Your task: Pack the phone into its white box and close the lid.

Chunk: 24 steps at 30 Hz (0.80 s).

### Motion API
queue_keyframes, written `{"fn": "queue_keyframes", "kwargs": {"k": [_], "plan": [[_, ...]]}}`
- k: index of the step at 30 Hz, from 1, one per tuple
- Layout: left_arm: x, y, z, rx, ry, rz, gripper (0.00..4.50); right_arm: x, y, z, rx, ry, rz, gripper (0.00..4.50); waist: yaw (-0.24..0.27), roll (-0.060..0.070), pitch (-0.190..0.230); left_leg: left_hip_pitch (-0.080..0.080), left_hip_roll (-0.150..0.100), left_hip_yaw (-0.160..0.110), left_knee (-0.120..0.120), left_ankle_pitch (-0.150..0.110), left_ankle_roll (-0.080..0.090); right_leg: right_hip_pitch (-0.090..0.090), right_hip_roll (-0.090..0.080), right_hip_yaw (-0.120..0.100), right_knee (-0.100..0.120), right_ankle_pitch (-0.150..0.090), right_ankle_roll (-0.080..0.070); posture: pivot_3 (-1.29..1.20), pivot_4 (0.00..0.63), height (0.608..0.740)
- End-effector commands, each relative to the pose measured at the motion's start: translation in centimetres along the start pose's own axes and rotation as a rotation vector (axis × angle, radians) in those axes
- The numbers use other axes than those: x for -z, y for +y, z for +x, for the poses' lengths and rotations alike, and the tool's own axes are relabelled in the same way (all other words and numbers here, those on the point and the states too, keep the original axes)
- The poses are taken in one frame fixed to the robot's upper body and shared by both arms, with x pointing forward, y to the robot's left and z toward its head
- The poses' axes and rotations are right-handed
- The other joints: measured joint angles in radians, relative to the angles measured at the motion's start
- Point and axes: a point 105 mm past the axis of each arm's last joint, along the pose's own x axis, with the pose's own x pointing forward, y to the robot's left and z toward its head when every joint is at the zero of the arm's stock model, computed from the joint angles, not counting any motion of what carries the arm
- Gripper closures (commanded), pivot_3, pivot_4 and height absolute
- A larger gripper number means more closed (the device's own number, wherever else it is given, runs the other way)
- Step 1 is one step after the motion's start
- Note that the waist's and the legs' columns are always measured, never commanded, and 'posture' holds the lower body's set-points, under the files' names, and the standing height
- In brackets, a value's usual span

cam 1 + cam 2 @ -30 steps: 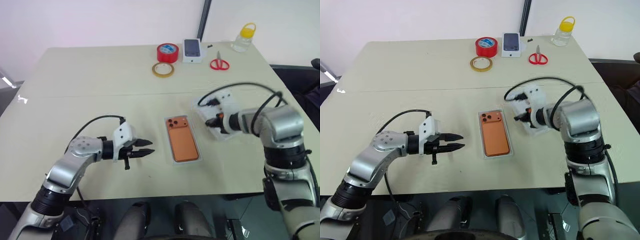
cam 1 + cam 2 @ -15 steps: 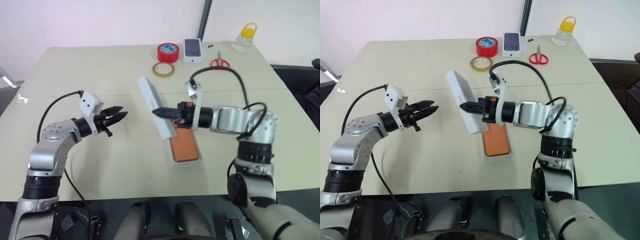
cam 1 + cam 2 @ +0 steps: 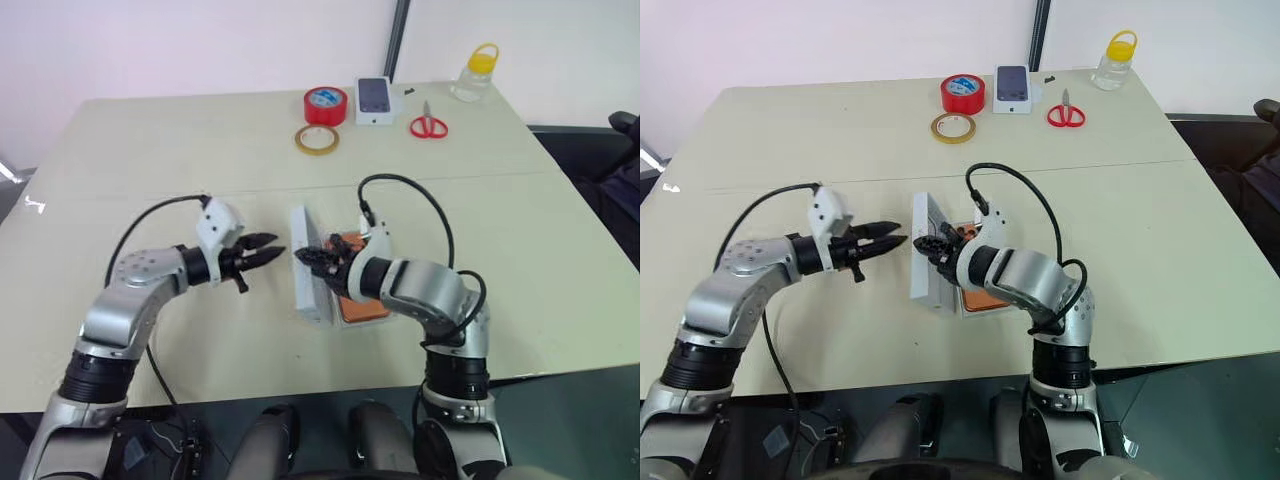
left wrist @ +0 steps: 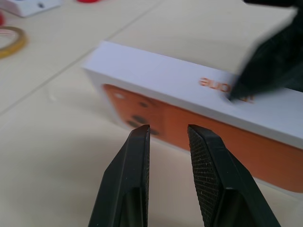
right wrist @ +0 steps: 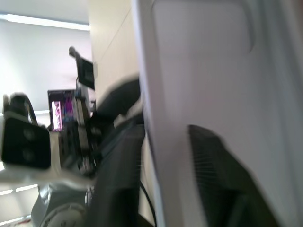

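Left eye view shows the table (image 3: 150, 160) with the lid (image 3: 309, 280) standing on one long edge at its middle, tilted and not yet laid over anything. Just beside it, on the robot's right, lies the white box (image 3: 350, 322), and the phone (image 3: 362, 306) rests inside that box, back up. The main risk, as I judge it, is that the lid tips the wrong way. On so narrow an edge it could fall flat on the table away from the box, or drop askew with its rim catching on the box wall or on the phone, and so fail to seat. A push from either side would be enough to cause that. The right gripper (image 3: 312, 256) sits at the lid's upper rim, above the box, and whether it clamps the lid or has let go I cannot tell. The left gripper (image 3: 268, 250) hovers near the lid's far face, on the side away from the phone. It points at that face, apart from it, slightly parted and holding nothing.
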Motion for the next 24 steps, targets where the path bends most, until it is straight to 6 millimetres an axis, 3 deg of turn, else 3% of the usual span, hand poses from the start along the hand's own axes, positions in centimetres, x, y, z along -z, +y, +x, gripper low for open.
{"fn": "queue_keyframes", "kwargs": {"k": [1,2,6,12,15,21,24], "plan": [[-0.5,-1.2,1.1,0.063,-0.010,0.026,3.18,-2.5,1.8,-1.6,-0.078,-0.032,-0.181,0.95,0.001,0.001,0.000,0.000,0.000,0.000,0.000,0.000,0.001,0.000,0.000,0.000,0.000,0.000,0.000,0.00,0.150,0.740],[-0.6,-1.5,1.5,0.081,-0.015,0.026,3.18,-3.4,1.6,-2.2,-0.064,-0.028,-0.261,0.48,0.001,0.001,0.000,0.000,0.000,0.000,0.000,-0.001,0.002,0.000,0.000,0.000,0.000,0.000,0.000,0.00,0.150,0.740],[-0.5,-2.5,3.3,0.130,-0.015,0.010,3.18,-6.5,0.7,-4.6,0.057,-0.010,-0.498,0.48,0.005,0.001,0.001,0.000,0.000,0.000,0.001,-0.004,0.007,0.002,0.000,-0.001,-0.002,0.000,0.000,0.00,0.150,0.740],[-0.8,-4.0,5.3,0.183,-0.027,0.004,3.18,-8.7,-1.0,-6.4,0.274,0.004,-0.858,0.48,0.000,0.001,0.000,0.000,0.001,0.002,0.001,-0.004,0.008,0.002,0.000,0.000,-0.002,0.000,0.000,0.00,0.150,0.740],[-1.0,-3.9,5.5,0.173,-0.038,-0.010,3.18,-9.4,-1.9,-6.8,0.344,0.008,-1.007,1.33,0.003,0.001,0.000,0.000,0.001,0.002,0.001,-0.004,0.008,0.002,0.000,0.000,-0.002,0.000,0.000,0.00,0.150,0.740],[-1.6,-2.0,4.0,0.078,-0.068,-0.040,3.18,-9.9,-2.6,-7.3,0.393,0.044,-1.292,4.47,0.006,0.000,0.001,-0.001,0.001,0.002,0.002,-0.004,0.008,0.001,0.000,0.000,-0.002,0.000,0.000,0.00,0.150,0.740],[-1.9,0.4,2.6,-0.029,-0.069,-0.055,3.18,-9.5,-3.3,-7.2,0.422,0.093,-1.436,4.47,0.005,0.000,0.001,-0.001,0.001,0.001,0.001,-0.004,0.008,0.001,0.000,0.000,-0.002,0.000,0.000,0.00,0.150,0.740]]}}
